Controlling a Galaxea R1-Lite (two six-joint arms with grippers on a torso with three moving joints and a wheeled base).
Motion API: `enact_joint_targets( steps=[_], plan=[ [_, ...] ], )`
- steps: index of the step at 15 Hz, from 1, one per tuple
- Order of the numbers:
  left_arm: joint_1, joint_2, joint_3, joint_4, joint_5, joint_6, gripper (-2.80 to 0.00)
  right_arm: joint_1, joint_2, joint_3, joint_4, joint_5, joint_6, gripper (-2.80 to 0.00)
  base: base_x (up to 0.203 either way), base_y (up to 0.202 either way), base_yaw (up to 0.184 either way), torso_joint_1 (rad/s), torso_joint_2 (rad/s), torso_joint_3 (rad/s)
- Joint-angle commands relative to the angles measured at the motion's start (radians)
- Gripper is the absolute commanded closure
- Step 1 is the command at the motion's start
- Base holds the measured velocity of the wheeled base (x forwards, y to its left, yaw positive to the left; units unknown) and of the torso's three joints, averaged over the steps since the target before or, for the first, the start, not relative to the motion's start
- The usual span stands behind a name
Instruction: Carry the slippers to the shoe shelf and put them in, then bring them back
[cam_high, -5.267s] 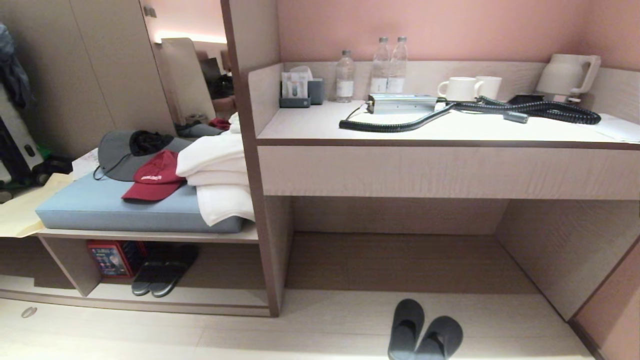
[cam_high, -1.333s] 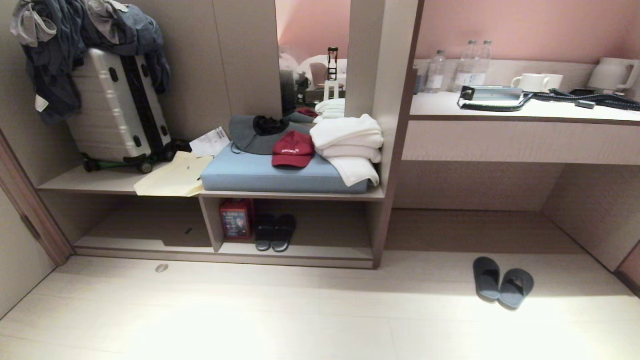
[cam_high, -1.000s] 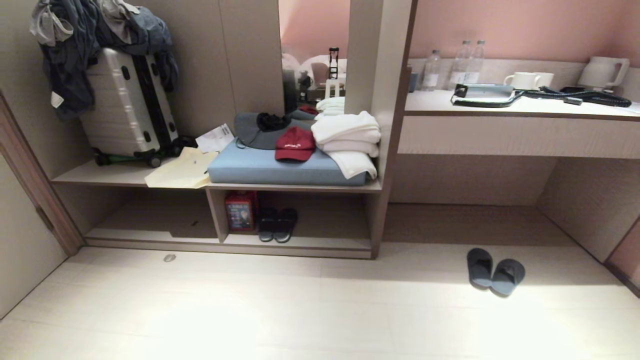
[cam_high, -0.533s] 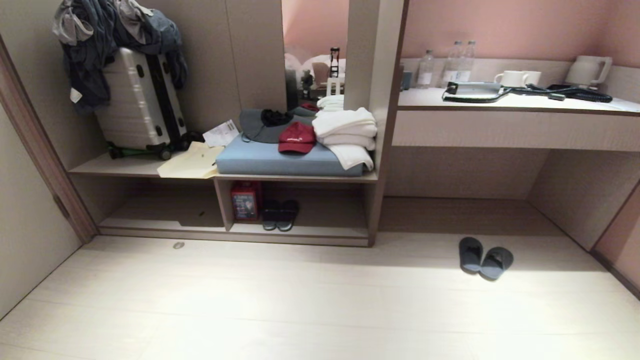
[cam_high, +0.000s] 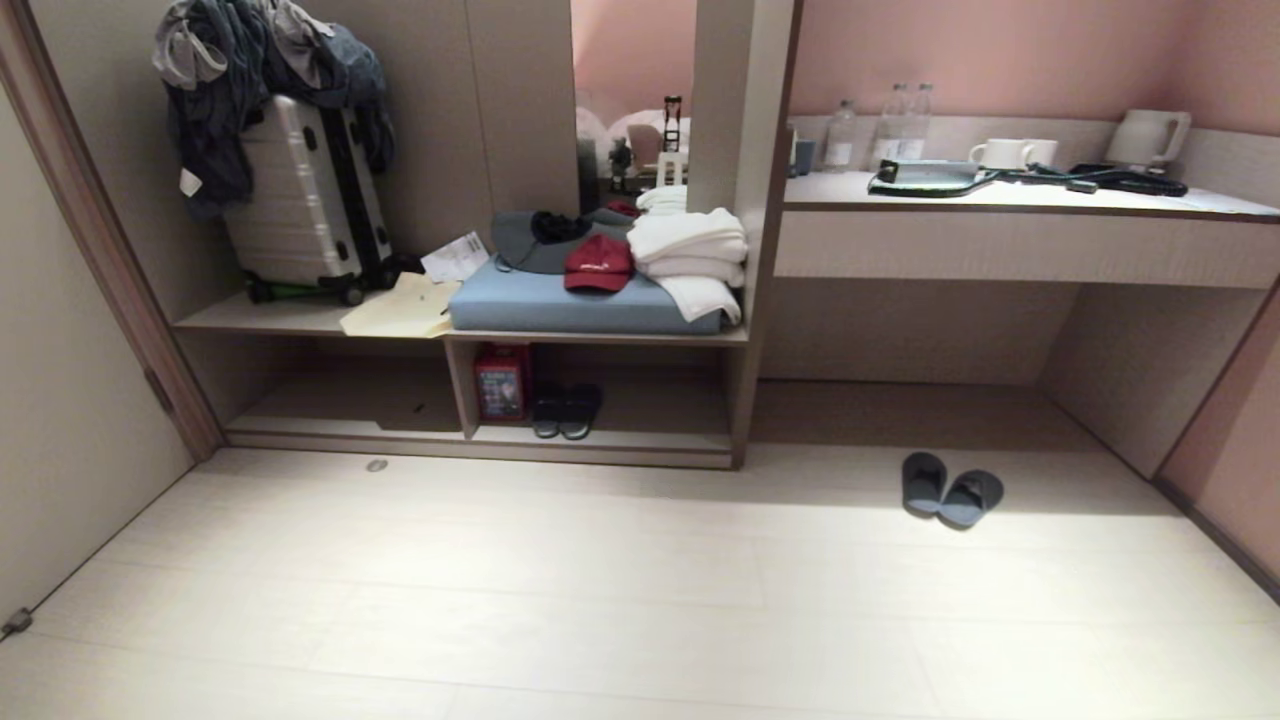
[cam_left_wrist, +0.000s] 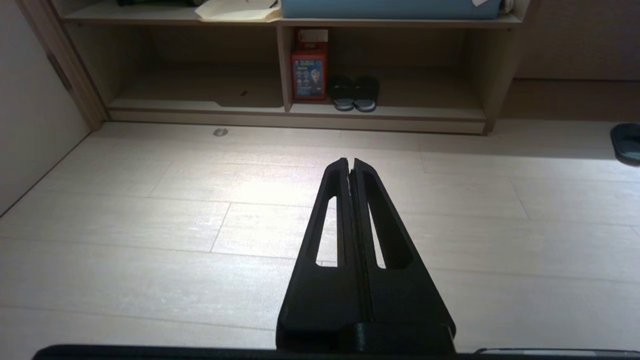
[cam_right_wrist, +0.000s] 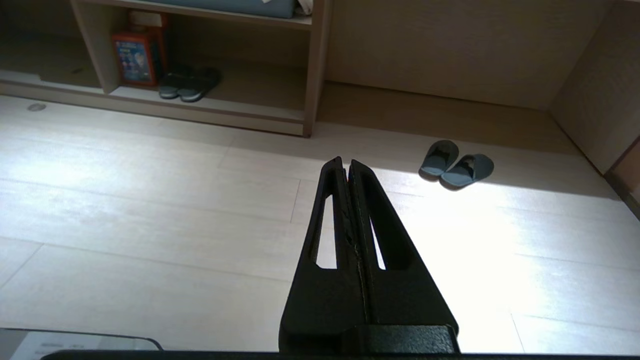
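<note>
The dark grey-blue slippers (cam_high: 950, 488) lie side by side on the pale floor, in front of the desk alcove. They also show in the right wrist view, slippers (cam_right_wrist: 456, 167), and one of them at the edge of the left wrist view (cam_left_wrist: 627, 142). The shoe shelf (cam_high: 600, 445) is the low cubby under the cushioned bench, left of the slippers. My left gripper (cam_left_wrist: 349, 161) and right gripper (cam_right_wrist: 345, 161) are both shut and empty. They hang over bare floor, well short of the slippers and the shelf. Neither arm shows in the head view.
A blacker pair of slippers (cam_high: 565, 410) and a red box (cam_high: 502, 382) sit inside the cubby. Above lie a blue cushion (cam_high: 560, 305), a red cap (cam_high: 598, 265) and white towels (cam_high: 690, 255); a suitcase (cam_high: 300, 200) stands left. A wall and door frame (cam_high: 110, 250) close the left side.
The whole head view has shifted: the camera has backed away, so shelf and slippers look smaller and farther. The slippers lie where they were.
</note>
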Motion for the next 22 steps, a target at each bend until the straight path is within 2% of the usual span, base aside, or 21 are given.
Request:
enact_joint_targets(
  steps=[1, 22],
  plan=[
    [0.0, 0.0, 0.0, 0.0, 0.0, -0.001, 0.0, 0.0, -0.002, 0.0, 0.0, 0.0, -0.001, 0.0, -0.195, 0.0, -0.002, 0.002, 0.0, 0.002],
    [0.001, 0.0, 0.0, 0.0, 0.0, -0.001, 0.0, 0.0, -0.002, 0.0, 0.0, 0.0, -0.001, 0.0, -0.196, 0.0, 0.002, 0.002, 0.0, 0.003]
  ],
)
